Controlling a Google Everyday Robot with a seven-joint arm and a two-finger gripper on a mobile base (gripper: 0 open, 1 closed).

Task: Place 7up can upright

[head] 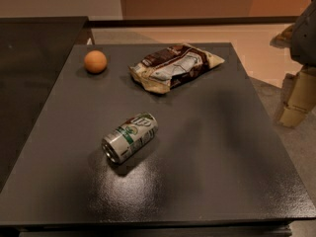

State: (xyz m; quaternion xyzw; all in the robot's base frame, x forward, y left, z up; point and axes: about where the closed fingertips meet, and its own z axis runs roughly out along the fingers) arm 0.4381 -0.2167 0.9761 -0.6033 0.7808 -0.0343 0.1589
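Observation:
The 7up can (130, 137) lies on its side on the dark grey table (212, 152), left of the middle. It is silver with a green-and-white label, and its open end points toward the front left. My gripper (297, 100) hangs at the far right edge of the camera view, beyond the table's right edge. It is well away from the can and holds nothing that I can see.
A brown-and-white snack bag (175, 67) lies at the back middle of the table. A small orange ball (95, 61) sits at the back left. A darker counter (34, 58) adjoins the left side. Pale floor shows to the right.

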